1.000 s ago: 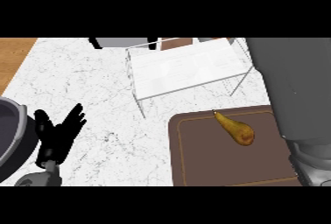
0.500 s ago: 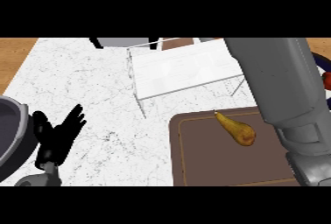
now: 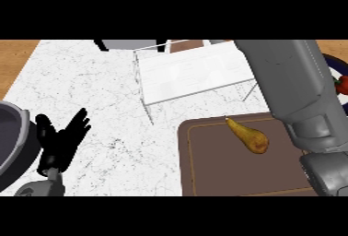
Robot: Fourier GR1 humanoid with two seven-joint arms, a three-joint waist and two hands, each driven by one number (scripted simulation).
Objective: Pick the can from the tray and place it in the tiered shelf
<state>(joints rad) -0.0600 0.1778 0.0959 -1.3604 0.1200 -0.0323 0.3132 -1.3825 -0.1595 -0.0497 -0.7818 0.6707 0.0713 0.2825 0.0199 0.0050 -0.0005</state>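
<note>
**Can not in view; right arm over the tray's right side**

Left hand (image 3: 62, 140) at 8 o'clock near the edge: open, fingers straight and up, holding nothing, resting on the counter (image 3: 88, 83)

Right arm (image 3: 292, 87) comes in from 4 o'clock and runs up to 1 o'clock, passing over the right part of the tray (image 3: 204, 177). Its hand is out of view, so whether it is open or closed, or holds anything, cannot be told

Tray, brown, at 5 o'clock. The only thing seen on it is a pear (image 3: 249, 136), near the top edge, stem toward 11 o'clock. No can shows anywhere; it may be behind the arm or already in the hidden hand, cannot tell which

Shelf (image 3: 190, 73), white with wire legs, at 12 o'clock, just above the tray; its top tier shows bare

Judgement on handling: a can should be stiff, smooth-walled and prone to slip, light if empty. Best taken round the middle of the side wall, thumb opposite fingers, kept upright. The pear lies near, so the approach should steer wide of it
</note>
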